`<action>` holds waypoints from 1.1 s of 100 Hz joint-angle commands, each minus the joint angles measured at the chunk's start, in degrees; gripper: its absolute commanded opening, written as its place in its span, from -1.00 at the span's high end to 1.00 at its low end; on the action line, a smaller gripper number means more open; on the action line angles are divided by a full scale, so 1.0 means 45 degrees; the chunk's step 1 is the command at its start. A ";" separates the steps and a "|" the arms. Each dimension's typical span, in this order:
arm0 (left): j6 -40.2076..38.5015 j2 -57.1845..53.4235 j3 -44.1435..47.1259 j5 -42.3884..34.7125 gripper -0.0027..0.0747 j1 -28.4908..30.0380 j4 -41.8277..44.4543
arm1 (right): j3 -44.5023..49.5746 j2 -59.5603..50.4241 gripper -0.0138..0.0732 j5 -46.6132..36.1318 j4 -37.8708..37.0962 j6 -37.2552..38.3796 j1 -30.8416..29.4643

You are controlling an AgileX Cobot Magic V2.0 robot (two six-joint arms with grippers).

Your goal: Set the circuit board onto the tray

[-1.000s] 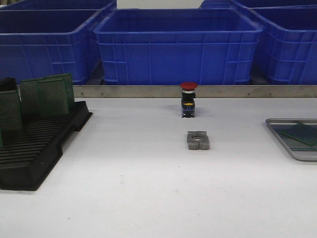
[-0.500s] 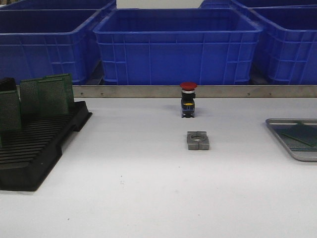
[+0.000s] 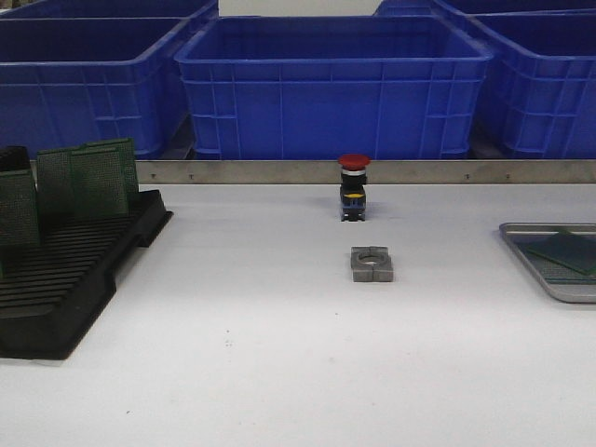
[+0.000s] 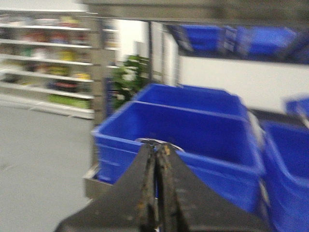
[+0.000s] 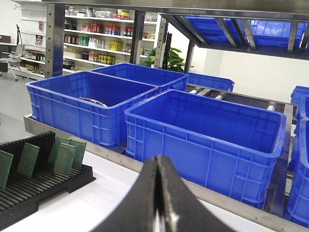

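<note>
**Circuit board lying on the tray at the right edge of the counter; both arms raised out of the front view**

The white counter (image 3: 279, 354) fills the lower two thirds of the front view. Along the top of the frame stands a row of blue bins (image 3: 331, 84), set behind a metal rail (image 3: 279, 171) that runs the width of the picture. At lower left sits a black slotted rack (image 3: 65, 279) with several green boards (image 3: 93, 179) standing upright in its slots at the far end. At the right edge, mid-height and cut off by the frame, lies the tray (image 3: 521, 250), silver-grey with a raised rim; a green circuit board (image 3: 568, 250) lies flat on its floor, partly out of view. In the centre of the frame a small grey block (image 3: 372, 264) with a round hole rests on the counter, and just above it in the picture stands a red-capped push button (image 3: 354, 186), close to the rail.

Neither arm appears in the front view. In the left wrist view, which is blurred, the left gripper (image 4: 157, 150) points at the blue bins with its jaws clenched together and nothing between them. In the right wrist view the right gripper (image 5: 159, 162) likewise has its jaws pressed closed and empty, with the bins and the rack visible beyond.
</note>
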 commanded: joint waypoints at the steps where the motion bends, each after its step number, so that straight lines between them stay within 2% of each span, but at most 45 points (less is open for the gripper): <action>1: -0.0175 -0.0194 -0.0323 -0.4614 0.98 0.0028 -0.3450 | -0.0289 0.0107 0.93 0.0075 0.0267 -0.0129 0.0029; 8: -0.0175 -0.0481 -0.0323 -0.7727 0.98 0.0028 -0.4877 | -0.0289 0.0107 0.93 0.0075 0.0267 -0.0129 0.0029; 13: -0.0175 -0.0633 -0.0300 -0.9723 0.98 0.0028 -0.5072 | -0.0289 0.0107 0.93 0.0075 0.0267 -0.0129 0.0029; 17: -0.0175 -0.0801 -0.0188 -1.0551 0.98 0.0028 -0.4813 | -0.0289 0.0107 0.93 0.0088 0.0267 -0.0129 0.0029; 21: -0.0175 -0.0986 -0.0032 -1.0424 0.98 0.0028 -0.4249 | -0.0289 0.0107 0.93 0.0088 0.0267 -0.0129 0.0029; 26: -0.0175 -0.1287 0.0273 -0.9433 0.98 0.0028 -0.3234 | -0.0289 0.0107 0.93 0.0099 0.0267 -0.0129 0.0029; 31: -0.0175 -0.1477 0.0773 -0.8000 0.98 0.0028 -0.1436 | -0.0289 0.0107 0.93 0.0107 0.0267 -0.0129 0.0029; 43: -0.0207 -0.1748 0.1784 -0.5115 0.98 0.0051 0.5698 | -0.0289 0.0107 0.93 0.0190 0.0267 -0.0129 0.0029; 46: -0.0207 -0.1781 0.1922 -0.4855 0.98 0.0105 0.6804 | -0.0289 0.0107 0.93 0.0214 0.0267 -0.0129 0.0029; 55: -0.0207 -0.1959 0.2193 -0.3567 0.98 0.0358 0.8493 | -0.0289 0.0107 0.93 0.0229 0.0267 -0.0129 0.0029; 70: -0.0921 -0.2453 0.2904 -0.1486 0.98 0.1147 0.9618 | -0.0289 0.0107 0.93 0.0315 0.0267 -0.0129 0.0029; 75: -0.2265 -0.2780 0.3366 -0.0862 0.98 0.1422 0.9949 | -0.0289 0.0107 0.93 0.0315 0.0267 -0.0129 0.0029; 82: -0.5726 -0.3340 0.4045 0.0052 0.98 0.1781 1.0944 | -0.0289 0.0107 0.93 0.0315 0.0267 -0.0129 0.0029; 92: -0.9502 -0.4465 0.5086 0.0932 0.98 0.1976 1.2212 | -0.0289 0.0107 0.93 0.0315 0.0267 -0.0129 0.0029; 97: -1.0801 -0.4972 0.4986 0.3035 0.98 0.1976 1.2450 | -0.0289 0.0107 0.93 0.0313 0.0267 -0.0129 0.0029; 103: -1.2367 -0.4883 0.5019 0.4253 0.98 0.1976 1.3117 | -0.0289 0.0124 0.93 0.0370 0.0267 -0.0129 0.0029; 110: -1.3388 -0.4924 0.5019 0.5413 0.98 0.1922 1.4182 | -0.0289 0.0124 0.93 0.0392 0.0267 -0.0129 0.0029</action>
